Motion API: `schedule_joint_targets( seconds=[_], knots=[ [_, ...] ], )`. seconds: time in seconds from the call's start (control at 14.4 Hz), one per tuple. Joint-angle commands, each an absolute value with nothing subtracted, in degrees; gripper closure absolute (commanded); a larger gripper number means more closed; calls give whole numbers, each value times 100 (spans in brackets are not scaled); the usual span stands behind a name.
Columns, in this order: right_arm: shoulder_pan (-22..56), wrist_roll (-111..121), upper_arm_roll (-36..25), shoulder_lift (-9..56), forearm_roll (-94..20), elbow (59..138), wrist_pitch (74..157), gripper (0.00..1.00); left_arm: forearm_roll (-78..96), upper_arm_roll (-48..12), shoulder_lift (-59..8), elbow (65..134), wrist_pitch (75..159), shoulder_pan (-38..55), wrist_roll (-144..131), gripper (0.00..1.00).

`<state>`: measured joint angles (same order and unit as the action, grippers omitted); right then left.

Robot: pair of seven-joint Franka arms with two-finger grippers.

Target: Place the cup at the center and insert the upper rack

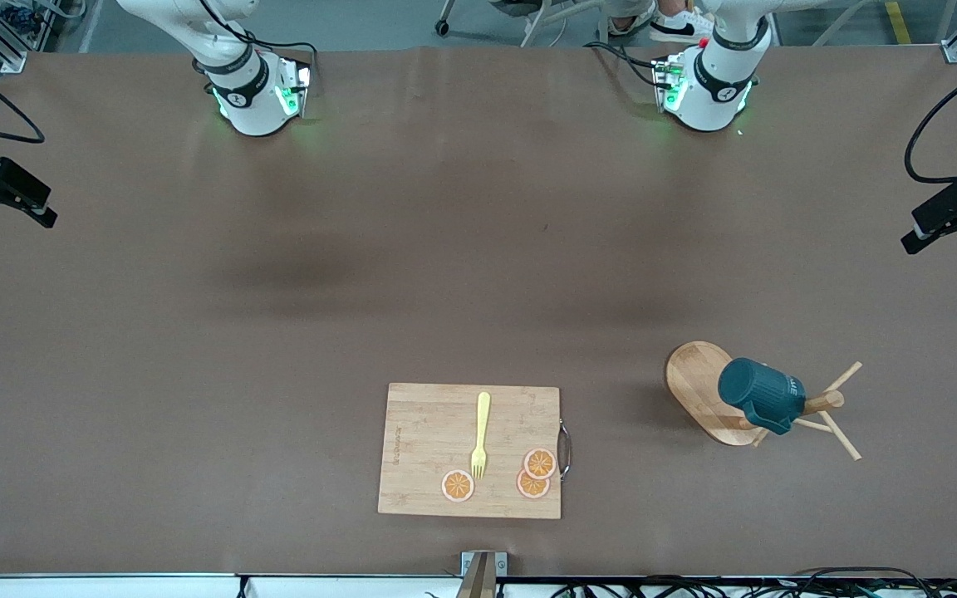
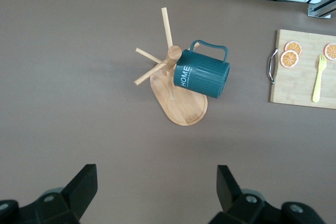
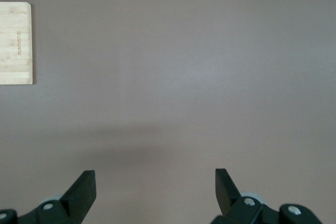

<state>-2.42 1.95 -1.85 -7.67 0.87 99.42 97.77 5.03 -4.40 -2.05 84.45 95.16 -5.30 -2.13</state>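
While the dark teal ribbed cup (image 1: pixel 761 397) hangs on the wooden peg rack (image 1: pixel 699 389) at lower right, left pincer (image 2: pixel 157 190) and right pincer (image 3: pixel 156 188) hover apart; a grasp looks due.

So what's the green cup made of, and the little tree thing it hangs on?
The cup looks like matte dark teal plastic or glazed ceramic; its ribbed sides don't settle which. The cup stand looks like pale bamboo or wood, with visible grain.

The right gripper (image 3: pixel 155 190) is hovering over bare brown table (image 3: pixel 184 77), its two dark fingertips (image 3: pixel 84 187) standing wide apart with nothing between them. A corner of the bamboo cutting board (image 3: pixel 16 43) is showing at the frame's edge.
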Motion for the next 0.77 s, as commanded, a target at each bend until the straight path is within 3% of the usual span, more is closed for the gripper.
schedule_joint_targets(
  seconds=[0.0, 0.21, 0.7],
  knots=[
    [-299, 237, -123, -853, 62, 9897, 9668, 0, 440, -344, -105, 8464, 9404, -344, -123, 0],
    [-316, 246, -123, -853, 62, 9888, 9511, 0, 431, 122, -88, 8455, 9404, 148, -132, 0],
    [-299, 237, -123, -853, 62, 9870, 9413, 0, 431, 132, -79, 8464, 9343, 132, -97, 0]
  ],
)
